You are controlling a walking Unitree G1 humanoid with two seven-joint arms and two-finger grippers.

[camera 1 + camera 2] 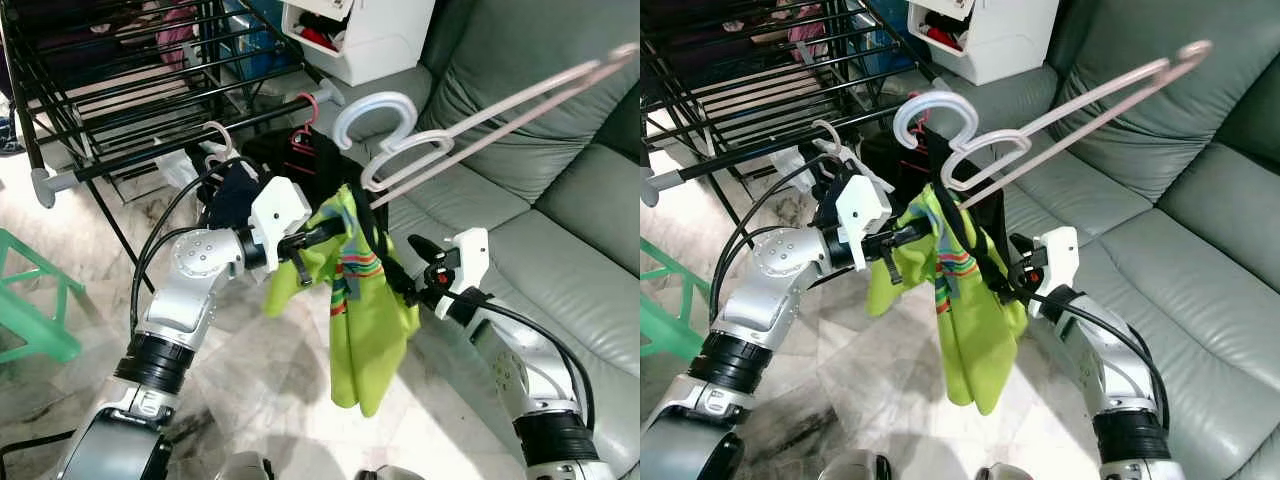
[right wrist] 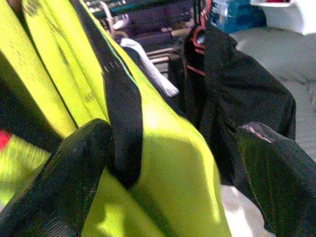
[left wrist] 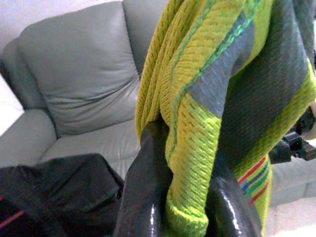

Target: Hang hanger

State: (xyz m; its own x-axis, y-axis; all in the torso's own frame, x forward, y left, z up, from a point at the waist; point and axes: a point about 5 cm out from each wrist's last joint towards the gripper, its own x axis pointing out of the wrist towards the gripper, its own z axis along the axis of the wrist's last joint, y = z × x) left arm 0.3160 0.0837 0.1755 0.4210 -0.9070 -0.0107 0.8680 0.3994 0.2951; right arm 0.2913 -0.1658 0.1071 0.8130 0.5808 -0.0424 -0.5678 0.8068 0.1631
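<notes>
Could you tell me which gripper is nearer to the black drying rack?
Left. The left gripper, jaws shut on the green garment, sits just below the black drying rack; the right gripper holds the garment's far side, toward the sofa.

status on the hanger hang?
Left claw shut on lime-green garment. Right claw open beside it. Pink hanger above, off the drying rack rail. Black garment crowds rail.

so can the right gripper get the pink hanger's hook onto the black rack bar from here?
Probably not yet: the right gripper sits low at the lime garment, and hung dark clothes crowd the bar.
</notes>
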